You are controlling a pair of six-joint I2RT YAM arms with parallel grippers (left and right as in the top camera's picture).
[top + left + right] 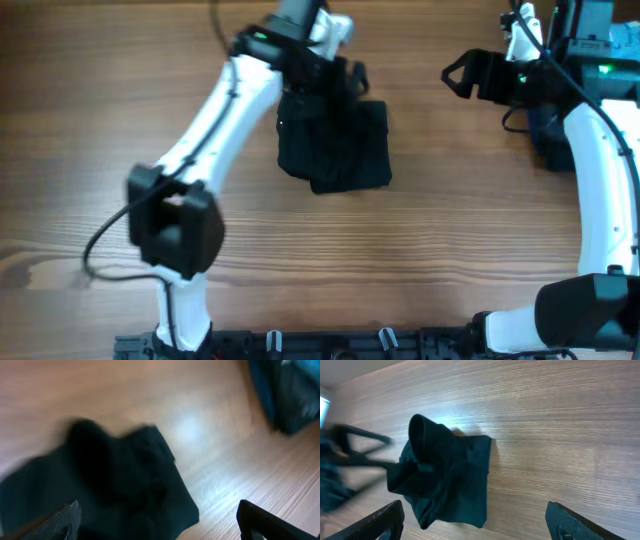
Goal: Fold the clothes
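clothes (pixel 340 150): soft matt black cloth | table (pixel 450 250): wood grain, smooth, faint sheen

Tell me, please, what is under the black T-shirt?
The black T-shirt lies crumpled directly on the wooden table, which shows beside it. Anything beneath its folds is covered by the fabric and cannot be seen.

Overhead: straight down on the table (pixel 420 250), high up, the widest view of the three.
Left wrist: close over the black T-shirt (pixel 115 490), tilted down, blurred.
Right wrist: further back, slanting across the wood.
Shared: that T-shirt, all three.
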